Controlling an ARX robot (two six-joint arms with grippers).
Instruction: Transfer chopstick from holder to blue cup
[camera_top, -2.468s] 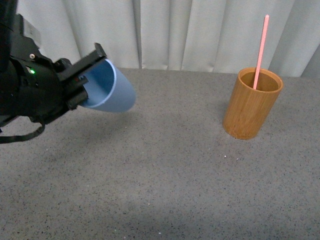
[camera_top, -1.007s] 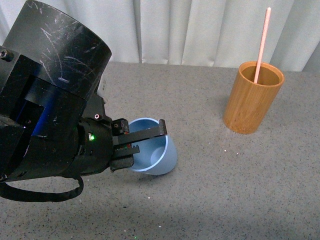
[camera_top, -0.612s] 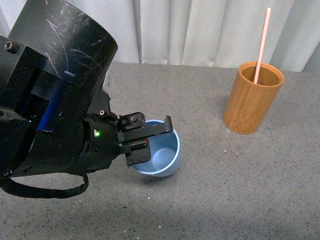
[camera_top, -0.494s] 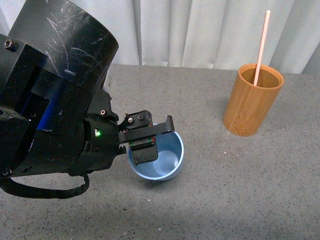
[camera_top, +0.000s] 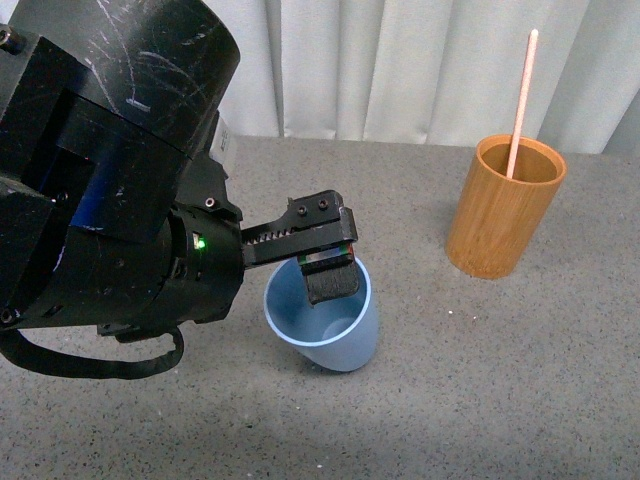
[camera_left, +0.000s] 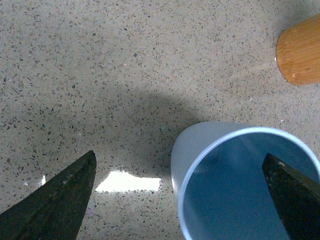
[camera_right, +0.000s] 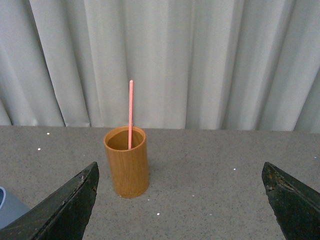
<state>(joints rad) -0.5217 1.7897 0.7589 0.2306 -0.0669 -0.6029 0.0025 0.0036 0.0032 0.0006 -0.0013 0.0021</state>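
The left arm (camera_top: 100, 180) is scratched black (green light (camera_top: 199, 243), looped cable (camera_top: 90, 366)).

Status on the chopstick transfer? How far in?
Done: blue cup is on the table, but still tilted. In hand: left gripper sits over it, jaws open, one finger inside the rim, one outside. To do: chopstick stands in the holder, untouched; right gripper is open, facing it from a distance.

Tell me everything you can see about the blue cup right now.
The blue cup is a matte light-blue tumbler, plastic by its look, with a paler rim, narrowing toward its base. It is tilted, mouth leaning to the left and empty, on the speckled grey table, well apart from the wooden holder. The left pincer is open astride its wall, one finger over its mouth, the other outside; whether either touches it cannot be told.
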